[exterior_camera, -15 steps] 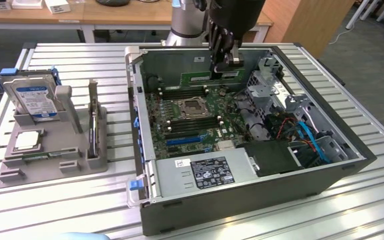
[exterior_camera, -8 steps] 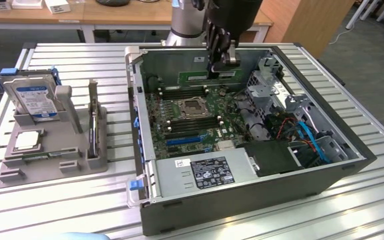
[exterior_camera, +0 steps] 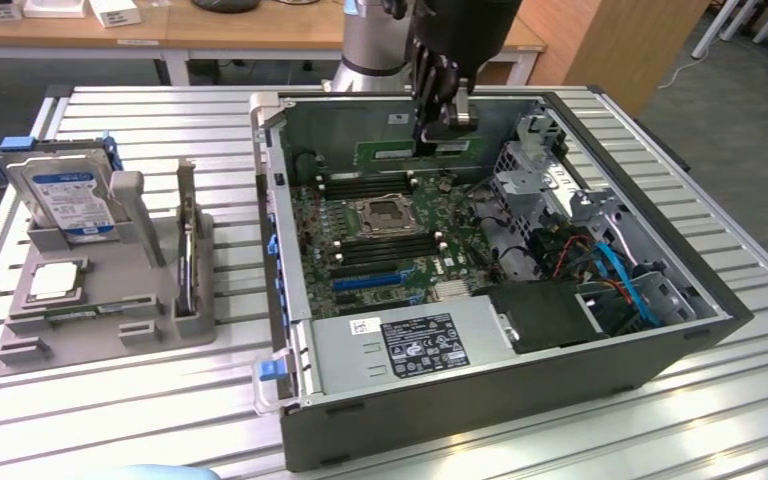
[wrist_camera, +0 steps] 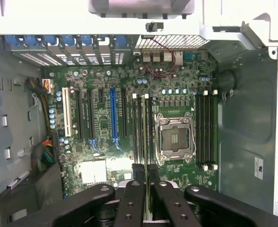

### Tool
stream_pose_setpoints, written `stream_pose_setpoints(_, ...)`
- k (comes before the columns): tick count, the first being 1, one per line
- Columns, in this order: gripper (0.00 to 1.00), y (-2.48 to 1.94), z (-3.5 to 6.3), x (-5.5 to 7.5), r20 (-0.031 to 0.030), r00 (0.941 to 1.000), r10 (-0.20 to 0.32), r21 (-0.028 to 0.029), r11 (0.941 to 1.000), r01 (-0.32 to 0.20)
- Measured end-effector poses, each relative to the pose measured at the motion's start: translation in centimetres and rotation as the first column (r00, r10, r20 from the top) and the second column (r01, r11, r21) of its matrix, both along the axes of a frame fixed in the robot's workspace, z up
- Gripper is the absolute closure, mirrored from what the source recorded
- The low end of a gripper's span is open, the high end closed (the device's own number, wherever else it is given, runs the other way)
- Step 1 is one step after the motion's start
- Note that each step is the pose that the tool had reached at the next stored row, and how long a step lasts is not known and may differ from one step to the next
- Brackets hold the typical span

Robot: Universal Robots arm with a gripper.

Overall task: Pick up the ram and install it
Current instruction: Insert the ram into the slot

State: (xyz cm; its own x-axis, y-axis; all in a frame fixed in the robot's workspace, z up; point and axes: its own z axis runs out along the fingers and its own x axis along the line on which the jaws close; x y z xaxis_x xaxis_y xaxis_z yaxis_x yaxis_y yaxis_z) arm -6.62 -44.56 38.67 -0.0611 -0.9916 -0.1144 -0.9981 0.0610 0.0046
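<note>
— What is the table [exterior_camera: 117,410] made of?
— Bare ribbed metal, brushed, with a soft sheen. The holder [exterior_camera: 104,345] at the exterior view's left is matt grey plastic.
— And the drive [exterior_camera: 71,195] standing in it?
— Silver metal under a glossy blue-and-white label.
— The case [exterior_camera: 491,410]?
— A dark matt shell outside, bare grey sheet metal inside. Its board [wrist_camera: 106,137] is glossy green laminate.
— The gripper [wrist_camera: 147,171]?
— Black, matt and smooth. The ram [exterior_camera: 427,149] it grips is pale green board. The desk [exterior_camera: 224,35] behind is light wood.
</note>
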Motion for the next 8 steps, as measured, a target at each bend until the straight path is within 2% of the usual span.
stream_pose_setpoints(3, 0.86, 0.16, -0.02, 0.00, 0.0000, 1.0000, 0.000, 0.0000, 1.0000, 0.000)
stream_pose_setpoints(8, 0.86, 0.75, -0.06, 0.01, 0.0000, 1.0000, 0.000, 0.0002, 1.0000, 0.000)
